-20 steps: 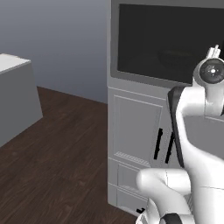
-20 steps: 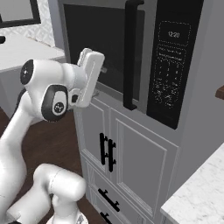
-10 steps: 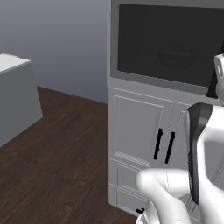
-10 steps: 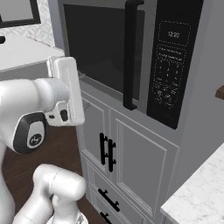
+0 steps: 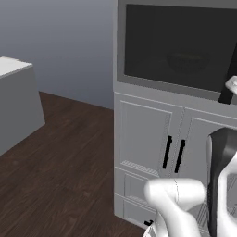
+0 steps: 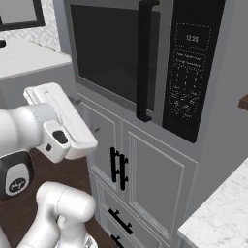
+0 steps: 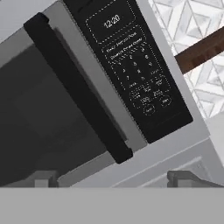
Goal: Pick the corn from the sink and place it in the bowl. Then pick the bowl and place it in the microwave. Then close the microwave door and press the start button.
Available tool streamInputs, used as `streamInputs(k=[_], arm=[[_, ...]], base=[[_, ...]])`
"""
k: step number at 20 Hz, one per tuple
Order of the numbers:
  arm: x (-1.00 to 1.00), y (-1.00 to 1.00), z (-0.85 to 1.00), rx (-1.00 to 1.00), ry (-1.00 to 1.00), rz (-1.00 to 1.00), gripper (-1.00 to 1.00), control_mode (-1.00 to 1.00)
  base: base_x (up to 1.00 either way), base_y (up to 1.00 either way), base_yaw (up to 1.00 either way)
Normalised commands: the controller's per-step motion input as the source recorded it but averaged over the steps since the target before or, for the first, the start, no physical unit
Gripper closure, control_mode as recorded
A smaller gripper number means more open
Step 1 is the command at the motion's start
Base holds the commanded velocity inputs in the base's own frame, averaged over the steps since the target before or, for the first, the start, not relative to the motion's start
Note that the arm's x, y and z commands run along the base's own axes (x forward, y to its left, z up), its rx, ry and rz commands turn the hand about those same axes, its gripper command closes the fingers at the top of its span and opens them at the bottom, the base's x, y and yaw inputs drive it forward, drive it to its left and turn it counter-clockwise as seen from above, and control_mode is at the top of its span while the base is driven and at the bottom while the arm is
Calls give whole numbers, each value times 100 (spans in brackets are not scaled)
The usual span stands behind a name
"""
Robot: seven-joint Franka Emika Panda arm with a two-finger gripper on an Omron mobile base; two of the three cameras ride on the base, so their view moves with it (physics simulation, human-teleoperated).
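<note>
A large grey boxy microwave point(image 6: 145, 72) sits built into a wall of pale grey cabinets point(image 6: 155, 179), filling the upper middle and right of the right base view. Its wide grey-framed door with a large black glass window point(image 6: 109, 53) is closed flush against the body, and a black vertical handle bar point(image 6: 144, 60) runs down the door's right edge. Just right of the handle is a tall black control panel point(image 6: 186, 72) with a small clock display at the top and rows of faint buttons below. In the left base view the same dark window point(image 5: 178, 44) fills the upper right of the frame, and through the glass a round dark bowl point(image 5: 187, 61) shows dimly inside the oven; whether the corn lies in it is too dim to tell. Dark wooden floor point(image 5: 60, 162) spreads across the lower left of that view. In the hand view the handle bar point(image 7: 76, 87) crosses the frame diagonally from upper left to lower centre, with the control panel point(image 7: 133, 65) to its right. The robot's two-finger gripper point(image 7: 116, 178) shows along the bottom of the hand view, its two grey fingertips point(image 7: 43, 179) spread wide apart with nothing between them, near the microwave front but not touching it.
</note>
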Motion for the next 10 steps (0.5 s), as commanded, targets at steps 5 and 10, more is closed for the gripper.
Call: streamInputs(k=[5, 10], arm=[[-31, -22, 0, -46, 25, 1, -100, -100], [-12, -49, -7, -11, 2, 6, -100, -100]], base=[[0, 0, 0], [0, 0, 0]])
